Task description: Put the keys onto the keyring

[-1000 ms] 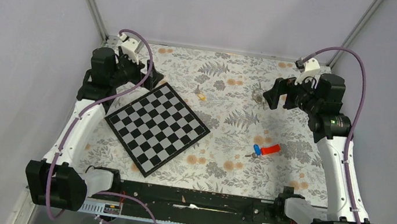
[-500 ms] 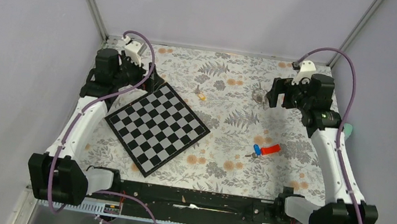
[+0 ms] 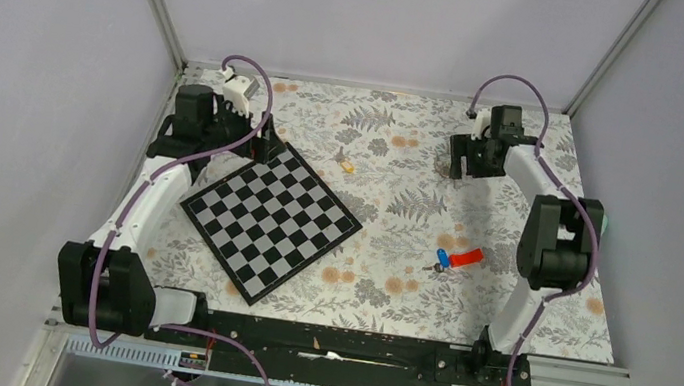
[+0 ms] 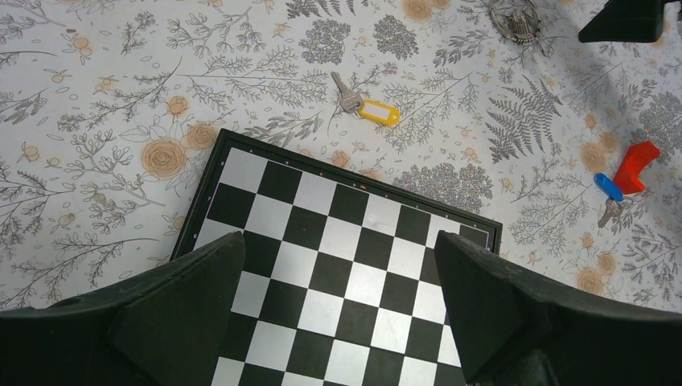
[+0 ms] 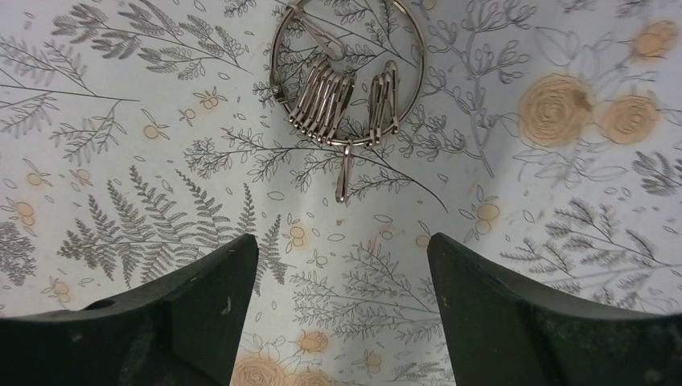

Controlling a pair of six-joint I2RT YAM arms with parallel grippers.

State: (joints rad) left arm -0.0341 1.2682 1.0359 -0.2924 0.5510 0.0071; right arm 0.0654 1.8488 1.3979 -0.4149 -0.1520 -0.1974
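The keyring (image 5: 273, 68) is a thin silver ring lying flat on the floral cloth, with several metal clips (image 5: 322, 95) hanging on it. My right gripper (image 5: 342, 241) hovers open just short of it, nothing between the fingers (image 5: 201, 305). From above, the right gripper (image 3: 454, 165) sits beside the keyring (image 3: 442, 166) at the back right. One key with a yellow head (image 4: 366, 108) lies behind the chessboard. A key with a blue head (image 4: 609, 191) lies beside a red piece (image 4: 635, 165). My left gripper (image 4: 338, 241) is open over the chessboard (image 4: 338, 265), holding nothing.
The chessboard (image 3: 271, 217) lies turned like a diamond at centre left. The blue-headed key (image 3: 441, 260) and red piece (image 3: 468, 257) lie right of centre, the yellow-headed key (image 3: 347, 163) at back centre. Grey walls close in the back and sides.
The right arm has folded in and its gripper has dropped towards the table, nearer the keyring, with its jaws slightly narrower. The left gripper has crept slightly right over the board's corner.
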